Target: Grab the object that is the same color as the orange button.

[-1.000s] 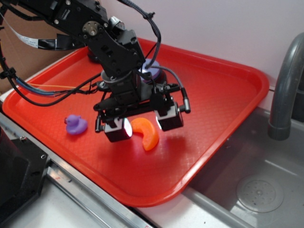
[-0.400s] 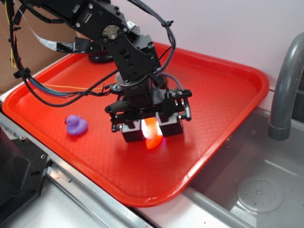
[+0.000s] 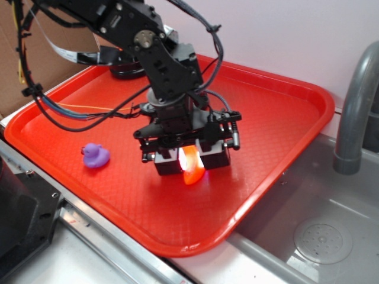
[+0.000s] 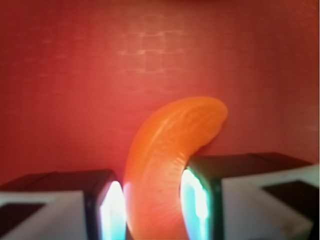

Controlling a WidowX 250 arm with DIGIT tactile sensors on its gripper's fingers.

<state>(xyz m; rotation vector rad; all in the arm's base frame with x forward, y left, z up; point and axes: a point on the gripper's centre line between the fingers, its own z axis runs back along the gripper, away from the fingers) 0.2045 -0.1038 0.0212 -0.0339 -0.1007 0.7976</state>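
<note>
Fingers (image 4: 112, 210): nearly closed, one pad on each side of the orange slice (image 4: 167, 165), clasping it at its lower half. Slice: between the pads, its curved tip jutting out beyond them, low over the red tray (image 3: 278, 124). Purple duck (image 3: 95, 155): on tray, apart, untouched.

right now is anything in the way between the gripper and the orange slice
Nothing visible. The gripper already has its fingers on either side of the orange slice, closed against it on the red tray. The purple duck sits well off to the side, clear of the grasp.
</note>
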